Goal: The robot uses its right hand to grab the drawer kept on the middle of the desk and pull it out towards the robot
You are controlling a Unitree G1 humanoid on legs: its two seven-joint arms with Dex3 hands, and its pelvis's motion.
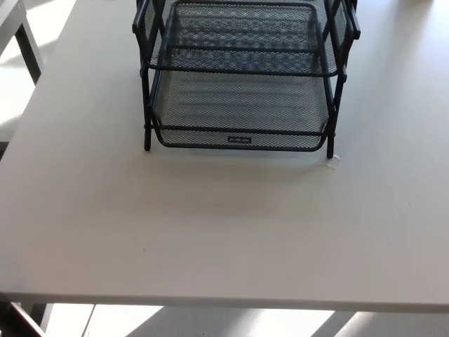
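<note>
a black wire-mesh drawer rack [242, 77] stands on a pale desk [210, 232], toward the desk's far edge and roughly central across its width, seen from the robot's head camera. its lower drawer [242, 112] sits seated within the rack's frame, its front lip with a small label plate [239, 139] facing the robot; an upper tray [242, 35] lies directly above it. nothing touches the rack. neither the right hand nor the left appears anywhere in the picture, so whether their fingers are spread, pressed together or pinching anything cannot be told. the stretch of desk between the rack and the near edge is bare, and a tiny pale scrap [332, 161] lies just beside the rack's front corner post on the robot's right. judged from this, the task has not begun: the drawer looks unpulled, with no grasp made. all of it appears to remain, namely bringing the right hand to the front lip, closing on it and drawing the drawer toward the near edge.
</note>
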